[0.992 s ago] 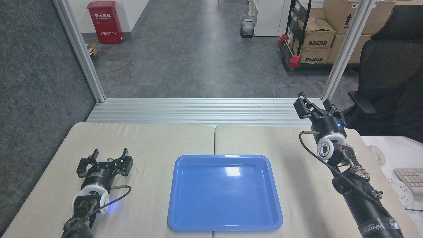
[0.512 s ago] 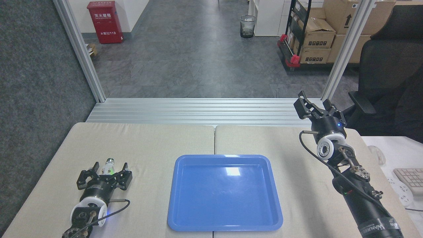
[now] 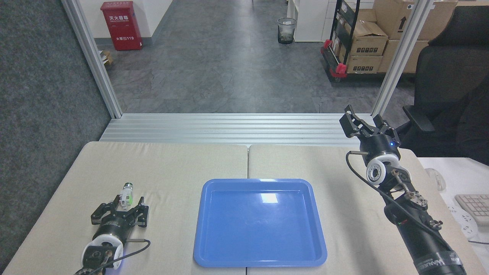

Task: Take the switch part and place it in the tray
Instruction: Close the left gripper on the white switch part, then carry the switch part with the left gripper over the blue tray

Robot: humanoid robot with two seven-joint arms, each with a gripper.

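Note:
The switch part (image 3: 126,192), a small white block with a green accent and a silvery tip, lies on the beige table left of the tray. My left gripper (image 3: 123,206) is low over the table just on the near side of it. It is open, and the part's near end reaches in between its fingertips. The blue tray (image 3: 259,252) sits in the middle of the table with nothing in it. My right gripper (image 3: 365,123) is raised over the table's far right corner, open and holding nothing.
An aluminium frame post (image 3: 401,57) rises behind the right arm, with a black office chair (image 3: 447,88) beside it. A white keyboard (image 3: 475,206) and a mouse (image 3: 435,178) lie on the side desk at the right.
My left arm has come down toward the table, uncovering the switch part, which now lies just beyond its fingers. The right arm and the tray have not moved.

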